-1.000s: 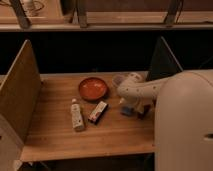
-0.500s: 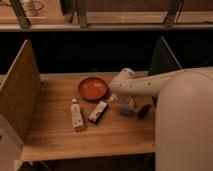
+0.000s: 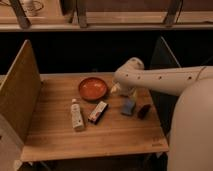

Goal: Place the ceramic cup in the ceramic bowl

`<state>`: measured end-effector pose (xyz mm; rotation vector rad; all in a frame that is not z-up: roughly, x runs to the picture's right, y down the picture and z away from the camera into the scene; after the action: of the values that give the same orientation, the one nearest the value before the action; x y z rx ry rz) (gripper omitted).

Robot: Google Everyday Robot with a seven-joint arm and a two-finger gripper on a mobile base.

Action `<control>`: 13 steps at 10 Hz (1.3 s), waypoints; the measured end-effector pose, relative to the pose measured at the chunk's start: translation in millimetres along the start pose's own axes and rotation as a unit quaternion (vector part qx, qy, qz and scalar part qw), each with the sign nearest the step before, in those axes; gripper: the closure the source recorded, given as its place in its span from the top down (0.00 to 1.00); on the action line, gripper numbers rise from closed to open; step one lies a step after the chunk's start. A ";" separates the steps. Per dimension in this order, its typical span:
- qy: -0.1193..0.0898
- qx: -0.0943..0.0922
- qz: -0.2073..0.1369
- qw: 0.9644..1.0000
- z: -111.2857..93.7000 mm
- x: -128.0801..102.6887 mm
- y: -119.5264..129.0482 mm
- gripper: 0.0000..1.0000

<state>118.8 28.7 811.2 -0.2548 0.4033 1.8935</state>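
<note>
The ceramic bowl (image 3: 93, 88), round and orange-red, sits on the wooden table at back centre. My arm reaches in from the right, and its pale wrist ends just right of the bowl. My gripper (image 3: 118, 90) hangs below the wrist, close to the bowl's right rim. A small pale cream shape at the gripper looks like the ceramic cup (image 3: 114, 89), beside the rim rather than over the bowl. The arm hides most of it, and it is not held.
A white tube-shaped bottle (image 3: 76, 115) and a small box (image 3: 98, 111) lie in front of the bowl. A blue object (image 3: 128, 106) and a dark object (image 3: 144, 111) lie under the arm. Upright panels flank the table at left (image 3: 20, 90) and right (image 3: 165, 55).
The arm's end has stretched left and risen a little, ending closer to the bowl's right rim. The things on the table have not moved.
</note>
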 end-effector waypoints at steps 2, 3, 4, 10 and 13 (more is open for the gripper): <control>-0.016 -0.009 0.005 1.000 -8.9 -38.9 -10.9 0.80; -0.030 -0.011 -0.001 0.999 -12.8 -57.7 -15.1 0.80; -0.040 -0.013 -0.005 0.999 -16.0 -71.4 -19.0 0.80; -0.049 -0.001 0.000 0.999 -3.3 -83.0 -31.0 0.80; -0.075 0.008 -0.014 0.997 5.8 -105.7 -29.3 0.80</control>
<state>183.3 -51.0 850.7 -0.1060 0.3123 1.8664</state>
